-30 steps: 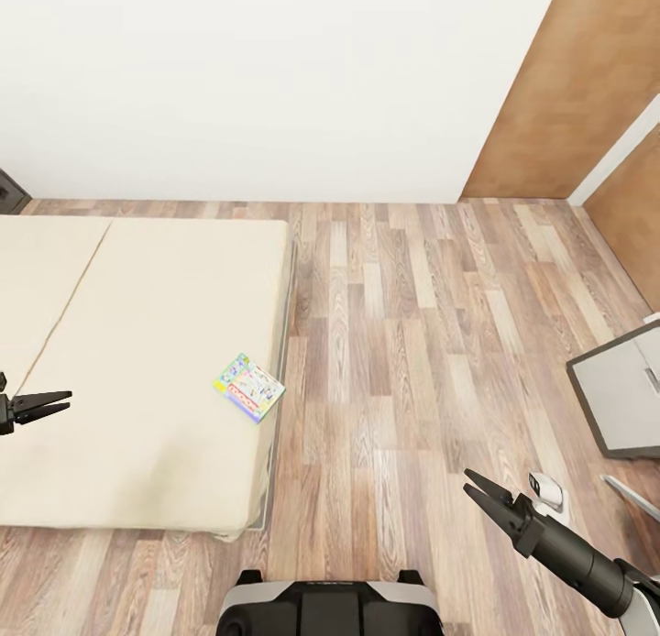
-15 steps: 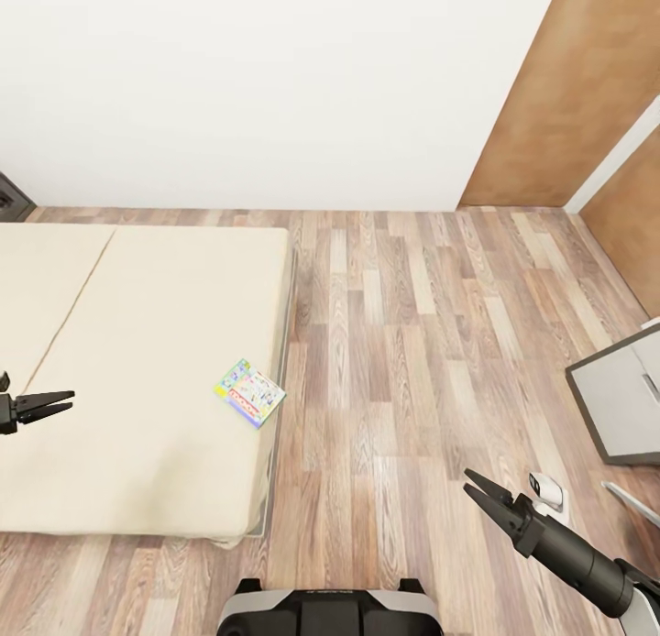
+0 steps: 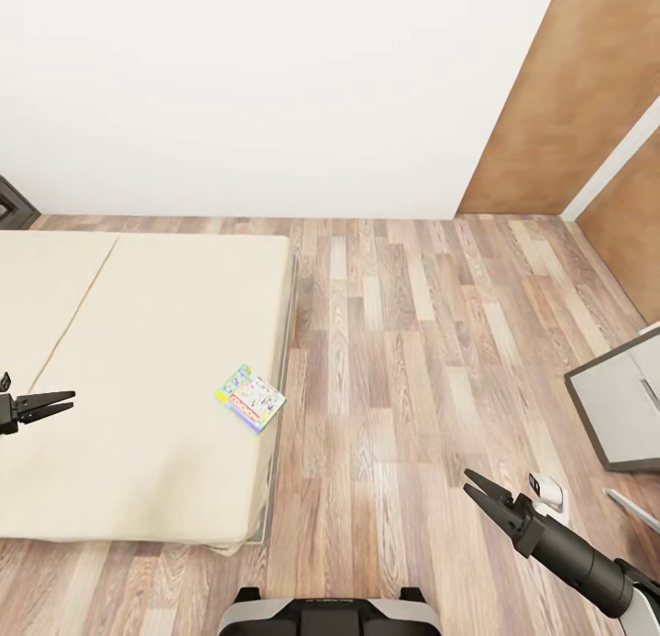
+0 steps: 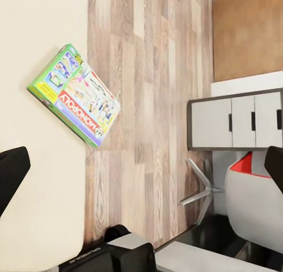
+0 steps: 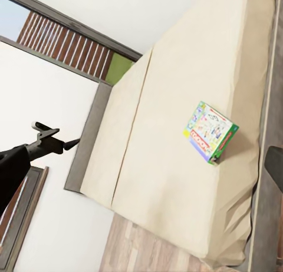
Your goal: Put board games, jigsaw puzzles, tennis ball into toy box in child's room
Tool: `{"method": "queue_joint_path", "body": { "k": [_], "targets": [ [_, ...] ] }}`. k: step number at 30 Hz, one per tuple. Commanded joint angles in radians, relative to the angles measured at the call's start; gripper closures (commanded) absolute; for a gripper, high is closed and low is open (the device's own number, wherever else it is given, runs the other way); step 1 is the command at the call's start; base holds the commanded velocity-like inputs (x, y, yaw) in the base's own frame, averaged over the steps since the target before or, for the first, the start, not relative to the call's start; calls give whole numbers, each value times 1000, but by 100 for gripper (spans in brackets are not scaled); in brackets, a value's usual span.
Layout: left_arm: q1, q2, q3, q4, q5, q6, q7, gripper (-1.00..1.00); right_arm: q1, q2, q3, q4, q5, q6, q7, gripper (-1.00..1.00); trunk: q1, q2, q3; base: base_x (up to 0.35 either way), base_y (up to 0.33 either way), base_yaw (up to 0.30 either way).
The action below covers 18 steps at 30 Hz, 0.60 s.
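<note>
View slid back from bed (image 3: 137, 343) | board game (image 3: 250, 399) at edge | left pincer (image 3: 46, 404) cropped, released | right pincer (image 3: 486, 494) released

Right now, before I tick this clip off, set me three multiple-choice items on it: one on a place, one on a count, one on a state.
1. Where does the board game lie?
A. On the bed near its floor-side edge
B. On the wooden floor
C. On the grey cabinet

2. How many board games show on the bed?
A. None
B. One
C. Three

3. How is the right gripper?
A. Shut on the board game
B. Shut and empty
C. Open and empty

Key: 1 A, the box sits on the mattress close to the edge. 2 B, a single colourful box. 3 C, its fingers are spread over the floor, holding nothing.
</note>
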Motion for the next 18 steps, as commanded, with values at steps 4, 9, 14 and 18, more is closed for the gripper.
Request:
{"method": "queue_joint_path", "body": {
  "k": [4, 9, 14, 18],
  "targets": [
    [-1, 0, 5, 0, -5, 4, -5, -100, 0, 0, 0, 0, -4, 9, 1, -100, 1, -1, 5, 0, 0, 0],
    [-1, 0, 5, 0, -5, 0, -5, -100, 0, 1, 0, 0, -4, 9, 1, -100, 1, -1, 14, 0, 0, 0],
    [-1, -1, 4, 0, -5, -1, -5, -100, 0, 0, 0, 0, -4, 9, 1, -100, 1, -1, 22, 0, 0, 0],
    [-1, -1, 4, 0, -5, -1, -5, -100, 0, 1, 0, 0, -4, 9, 1, -100, 1, -1, 28, 0, 0, 0]
  ]
}}
